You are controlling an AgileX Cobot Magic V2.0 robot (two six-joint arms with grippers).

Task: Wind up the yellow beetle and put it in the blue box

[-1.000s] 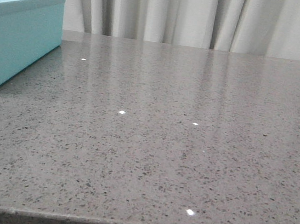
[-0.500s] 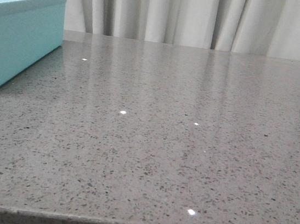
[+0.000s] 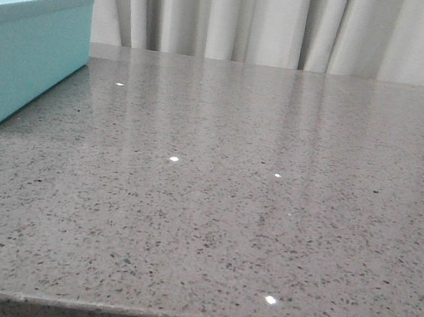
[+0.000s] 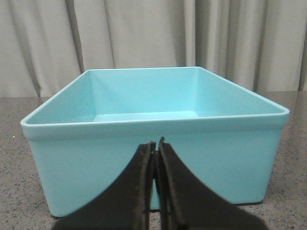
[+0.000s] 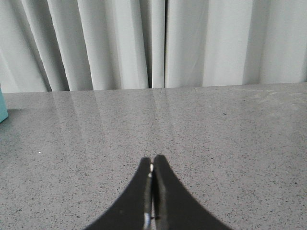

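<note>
The blue box (image 3: 22, 55) stands at the far left of the grey stone table in the front view. In the left wrist view the blue box (image 4: 153, 120) fills the picture, open-topped, and the part of its floor that shows is bare. My left gripper (image 4: 155, 143) is shut and empty, just in front of the box's near wall. My right gripper (image 5: 152, 160) is shut and empty, low over bare table. The box's corner (image 5: 2, 108) shows at the edge of the right wrist view. The yellow beetle is out of view in every frame. Neither gripper shows in the front view.
The grey speckled table (image 3: 231, 192) has its front edge at the bottom of the front view. A pale pleated curtain (image 3: 292, 24) hangs behind the table's far edge.
The front view has shifted very slightly, so the box sits a few pixels further right. Nothing else has changed.
</note>
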